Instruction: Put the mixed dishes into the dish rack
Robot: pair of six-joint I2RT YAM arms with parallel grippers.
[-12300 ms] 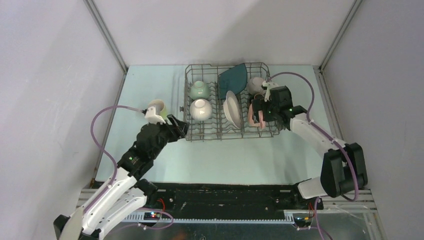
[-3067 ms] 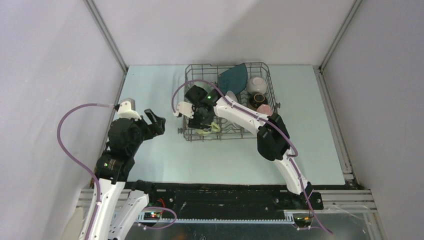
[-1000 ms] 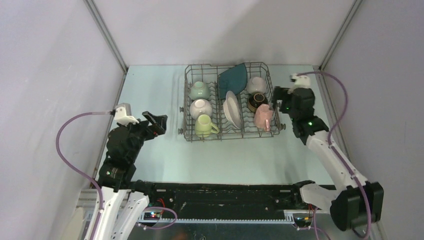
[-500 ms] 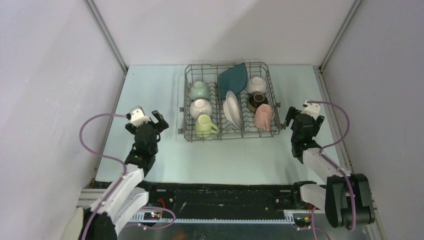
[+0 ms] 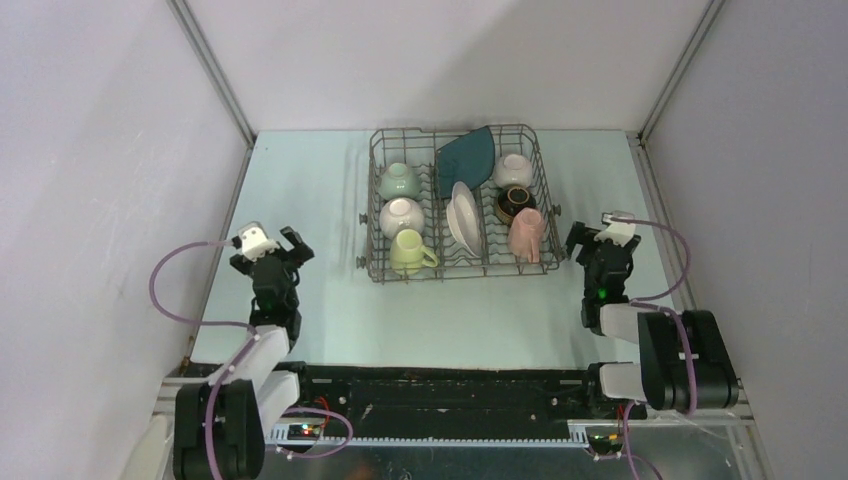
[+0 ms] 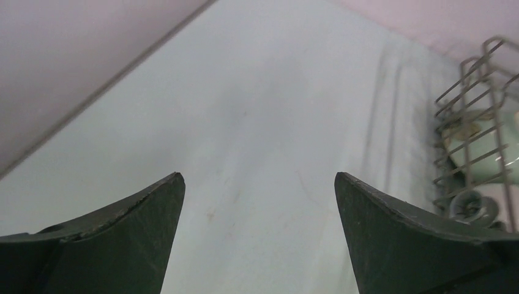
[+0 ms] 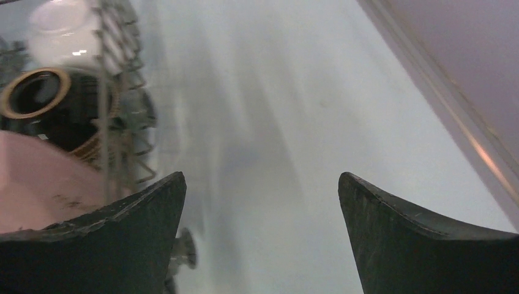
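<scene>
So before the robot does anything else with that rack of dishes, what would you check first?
1. Left gripper open, holding nothing: ok.
2. Right gripper open, holding nothing: ok.
3. Both grippers apart from the dish rack: ok.
4. Pink mug and pale yellow-green mug inside the rack: ok.
5. Dark teal plate inside the rack, at its far side: ok.
6. Every dish seated firmly: cannot tell.

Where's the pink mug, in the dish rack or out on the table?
In the rack. The pink mug sits inside the dish rack at its near right corner, beside the brown bowl.
</scene>
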